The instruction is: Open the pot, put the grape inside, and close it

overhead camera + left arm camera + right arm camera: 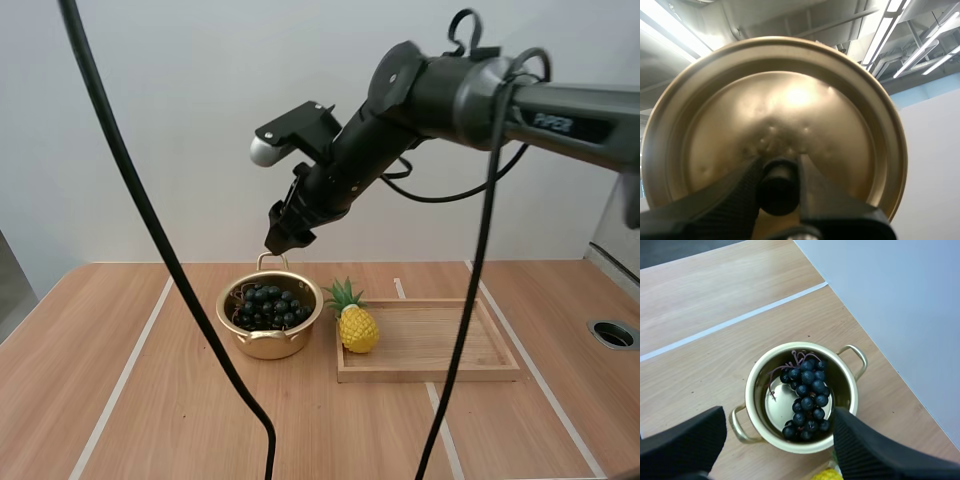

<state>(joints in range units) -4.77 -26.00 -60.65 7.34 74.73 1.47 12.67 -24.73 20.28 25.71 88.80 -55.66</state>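
Left pincer [779, 167] pinches the knob [776, 192] of the gold lid [790, 95], held in the air. On the table [150, 400], the open pot [270, 342] holds the grapes [268, 305]. Right pincer [285, 230], spread and empty, hangs directly above the pot's mouth, likely blocking the lid's way down.

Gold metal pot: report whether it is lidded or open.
Open. The gold metal pot shows a dark grape bunch inside; the left gripper holds the gold lid by its black knob.

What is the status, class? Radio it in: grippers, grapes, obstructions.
Left gripper shut on lid. Right gripper open, over pot. Grapes in pot, lid not yet on. Toy pineapple beside pot, on tray, not blocking.
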